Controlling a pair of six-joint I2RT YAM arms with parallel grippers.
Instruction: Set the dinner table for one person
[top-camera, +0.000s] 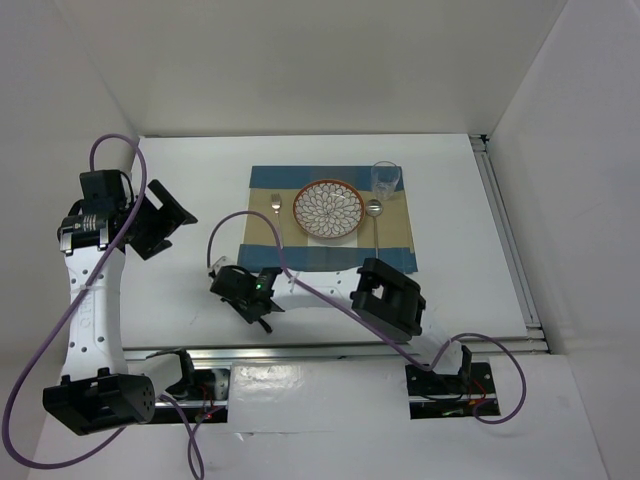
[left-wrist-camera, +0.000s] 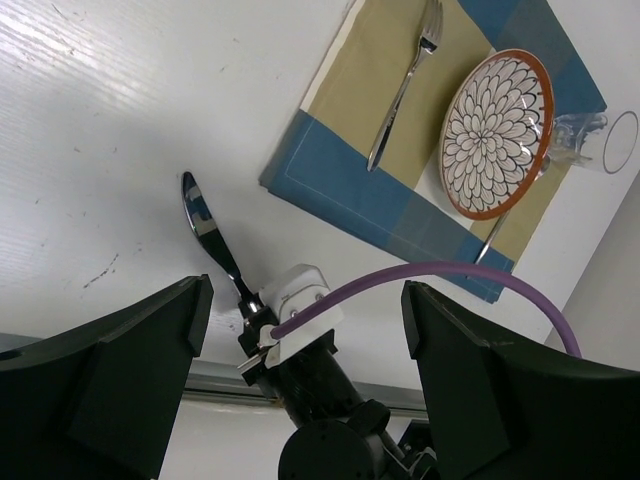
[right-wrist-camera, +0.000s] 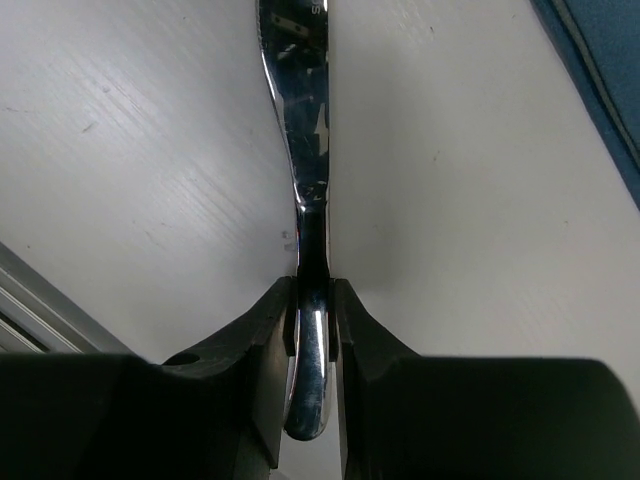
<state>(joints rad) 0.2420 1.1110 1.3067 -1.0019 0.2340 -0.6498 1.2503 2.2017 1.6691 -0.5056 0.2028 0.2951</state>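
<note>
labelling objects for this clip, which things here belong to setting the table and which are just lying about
Belongs to the job: knife in the right gripper, fork, plate, spoon, glass, placemat, dinner table.
Not part of it: purple cable, which is rig wiring.

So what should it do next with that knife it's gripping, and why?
Probably lift the knife slightly and start swinging it toward the placemat. The right gripper is shut on its handle, low over the white table, off the mat. The fork, plate, spoon and glass are laid there; only a knife is missing.
</note>
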